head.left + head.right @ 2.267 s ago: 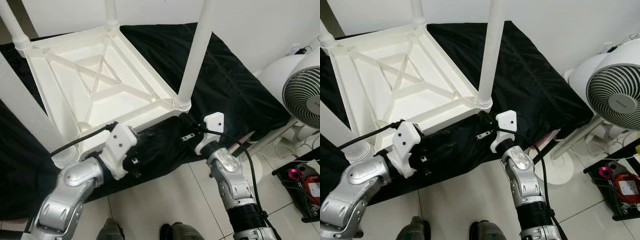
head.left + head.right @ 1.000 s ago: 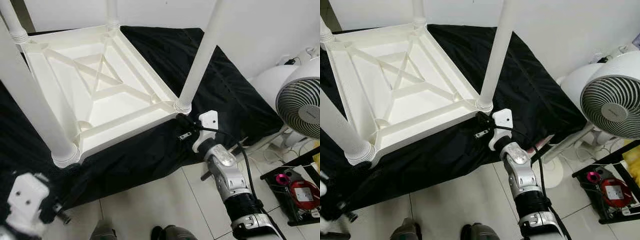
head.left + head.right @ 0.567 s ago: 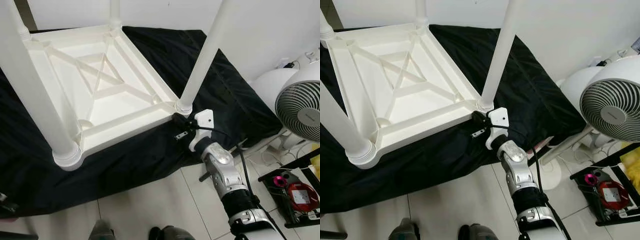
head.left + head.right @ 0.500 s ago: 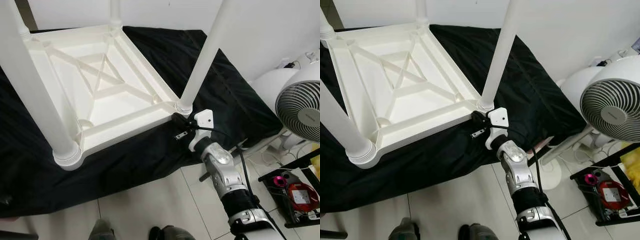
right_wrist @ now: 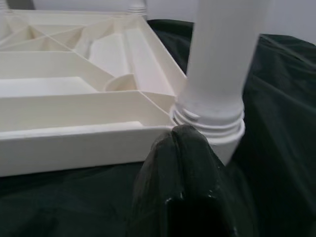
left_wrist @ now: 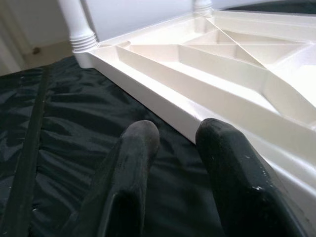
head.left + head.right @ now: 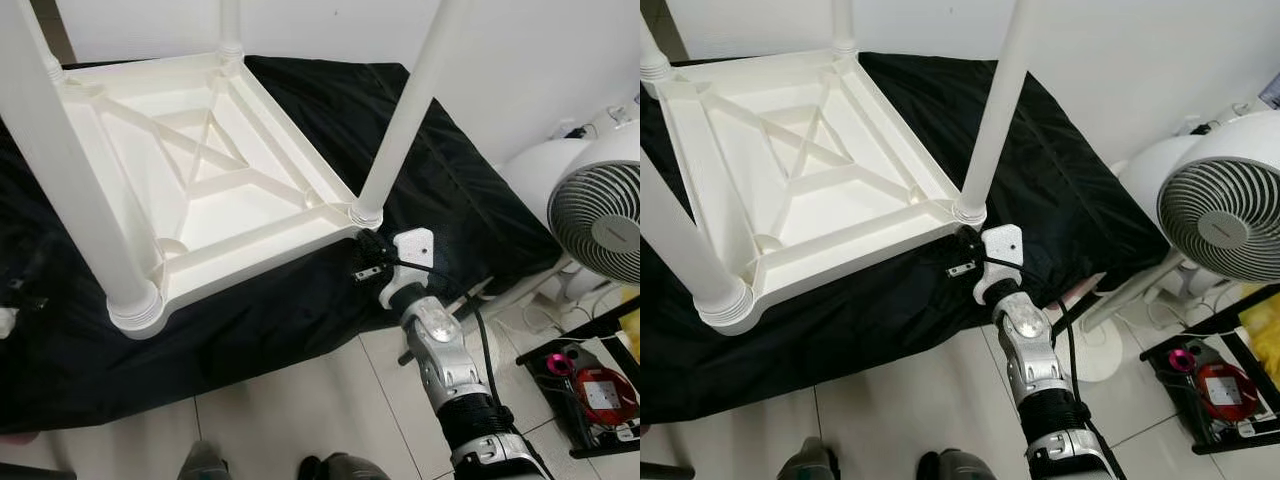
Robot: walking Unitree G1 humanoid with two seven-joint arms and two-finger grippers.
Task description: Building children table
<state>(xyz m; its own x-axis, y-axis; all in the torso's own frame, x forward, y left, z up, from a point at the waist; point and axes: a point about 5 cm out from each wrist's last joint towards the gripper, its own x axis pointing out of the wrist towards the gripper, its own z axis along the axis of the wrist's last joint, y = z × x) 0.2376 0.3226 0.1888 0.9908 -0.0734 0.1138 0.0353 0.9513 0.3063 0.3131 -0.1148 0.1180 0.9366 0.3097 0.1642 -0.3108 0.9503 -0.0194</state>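
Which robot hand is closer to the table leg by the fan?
Right. The right gripper sits at the base of that table leg; the left gripper is off by the table's left edge.

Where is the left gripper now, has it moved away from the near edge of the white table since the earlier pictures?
Yes. It drew back from the table's near edge, out toward the robot's left. The left gripper now hovers open over the black cloth beside the table's left edge.

The right arm (image 7: 440, 345) comprises silver metallic segments joined by a black ribbed collar, with a black cable routed along its side. A white plastic bracket (image 7: 1000, 255) with small screw holes carries the right end effector (image 5: 182, 148). The left end effector (image 6: 177, 136) has two matte black, round-tipped fingers (image 6: 140, 140).
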